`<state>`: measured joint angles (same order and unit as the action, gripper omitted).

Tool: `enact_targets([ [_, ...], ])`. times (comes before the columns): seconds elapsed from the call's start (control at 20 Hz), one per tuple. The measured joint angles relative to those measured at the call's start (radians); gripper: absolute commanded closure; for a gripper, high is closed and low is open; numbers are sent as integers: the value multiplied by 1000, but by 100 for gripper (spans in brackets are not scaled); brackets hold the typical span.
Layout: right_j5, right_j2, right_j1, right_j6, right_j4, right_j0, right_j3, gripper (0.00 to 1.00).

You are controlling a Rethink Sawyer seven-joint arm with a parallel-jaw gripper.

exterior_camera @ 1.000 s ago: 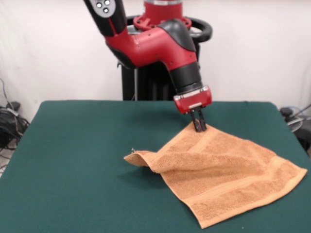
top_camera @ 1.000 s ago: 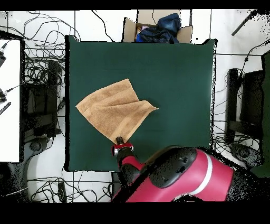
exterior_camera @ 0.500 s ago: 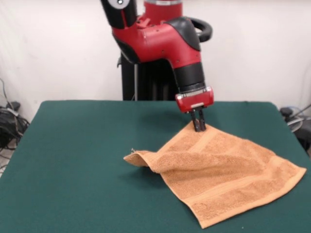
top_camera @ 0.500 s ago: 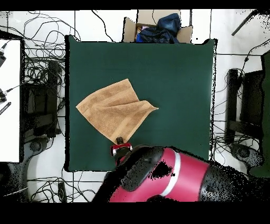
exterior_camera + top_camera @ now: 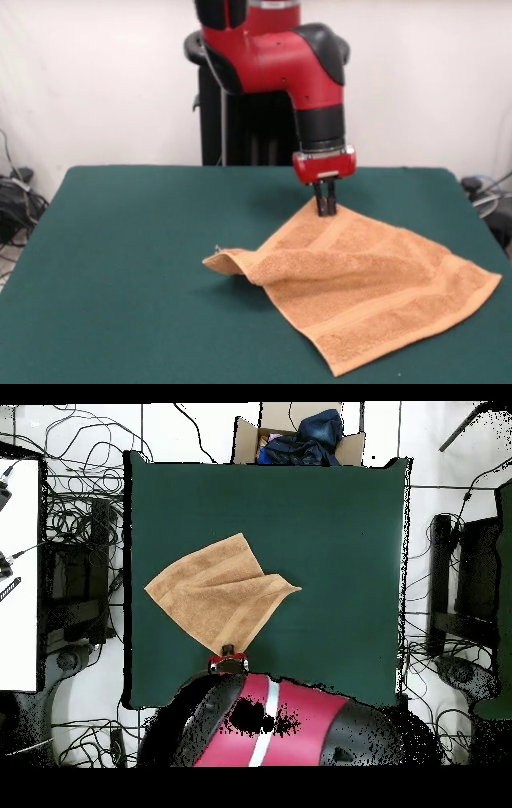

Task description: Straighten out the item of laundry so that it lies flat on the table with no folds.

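Tabletop point(image 5: 120, 264): green, mostly bare, carrying only the towel point(image 5: 368, 280) toward one side, one corner close to the left edge in the overhead view point(image 5: 215, 589). Lay mostly spread, one woven band showing near the front short end. Not flat yet, by the look of it: a wrinkle running across the body, forming a raised flap that came to a point at picture-left in the front view, with shadow beneath. Overhead outline read as a kite, not a rectangle, which fits the wrinkle. Gripper point(image 5: 326, 208) was at the far corner, fingers close together and apparently pinching the cloth there. Judged partway done: wrinkle left to smooth out, then the pinched corner to lay down and release.
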<state>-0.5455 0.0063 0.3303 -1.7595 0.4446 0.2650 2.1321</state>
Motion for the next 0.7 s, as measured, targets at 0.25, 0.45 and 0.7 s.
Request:
enact_targets([
  [0.25,104,-18,33,0,-68,-32,0,100],
  [0.45,249,-55,61,0,-159,-67,0,100],
  [0.7,404,-108,68,0,-223,-99,0,100],
])
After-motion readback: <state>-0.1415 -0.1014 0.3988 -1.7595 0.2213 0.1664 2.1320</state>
